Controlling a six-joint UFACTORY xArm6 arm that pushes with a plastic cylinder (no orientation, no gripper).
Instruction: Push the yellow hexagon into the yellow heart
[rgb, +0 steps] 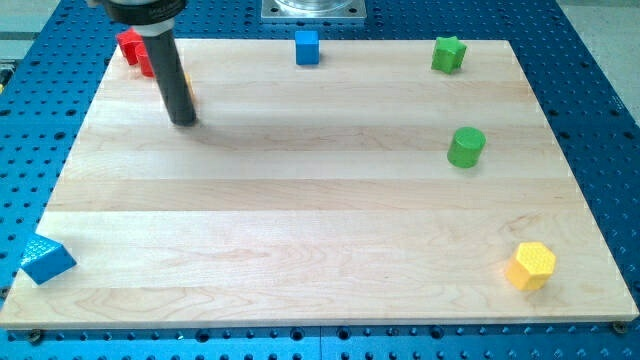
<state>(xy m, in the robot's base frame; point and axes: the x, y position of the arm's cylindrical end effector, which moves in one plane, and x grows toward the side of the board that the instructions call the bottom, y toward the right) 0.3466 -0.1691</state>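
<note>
My tip is a bare rod end with nothing to clench or release, so it holds nothing; it rests on the wooden board near the view's top left. Just behind the rod a sliver of yellow shows, which I take to be the yellow heart, though the rod hides too much for me to be sure of its shape. Beside it sits a red block, partly hidden too. The yellow hexagon lies well apart, at the view's bottom right corner, untouched. I judge the push has not begun: I am at the wrong end of the board. Next I need to travel across, get round to the hexagon's lower right side without nudging the green cylinder, then drive it diagonally toward the top left.
</note>
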